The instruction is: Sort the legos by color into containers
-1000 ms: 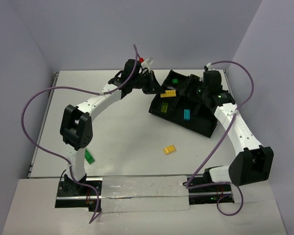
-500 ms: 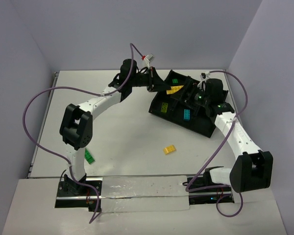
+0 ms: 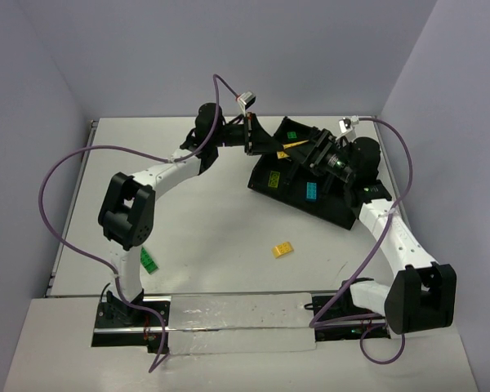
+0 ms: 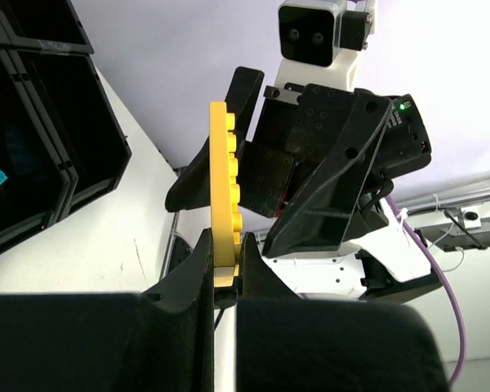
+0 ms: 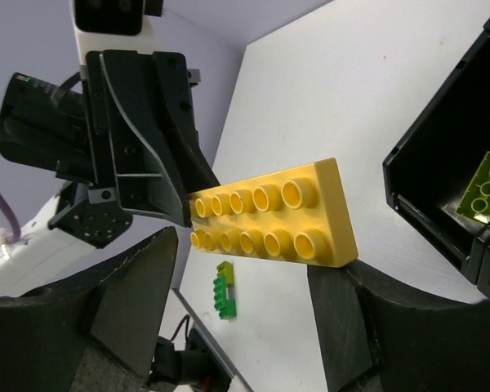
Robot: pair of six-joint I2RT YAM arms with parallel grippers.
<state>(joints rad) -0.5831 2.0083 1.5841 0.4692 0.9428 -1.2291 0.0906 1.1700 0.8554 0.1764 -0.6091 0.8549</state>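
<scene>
While the left pincer (image 4: 223,263) clamps one end of a long yellow studded plastic brick (image 4: 223,175), the right pincer (image 5: 245,265) stands wide around its other end.

Bricks (image 3: 283,250): seven, at least (three in tray (image 3: 343,214)); tray one; arms (image 3: 171,167) two.

The long yellow brick (image 5: 269,216) is smooth, glossy moulded plastic, its studs catching highlights. The fingers (image 4: 180,318) of the left gripper (image 4: 223,273) and those (image 5: 131,302) of the right gripper (image 5: 245,260) are matt black plastic, faintly grainy. The tray (image 3: 343,214) is black plastic with a dull sheen. The table (image 3: 204,233) looks matt white.
</scene>
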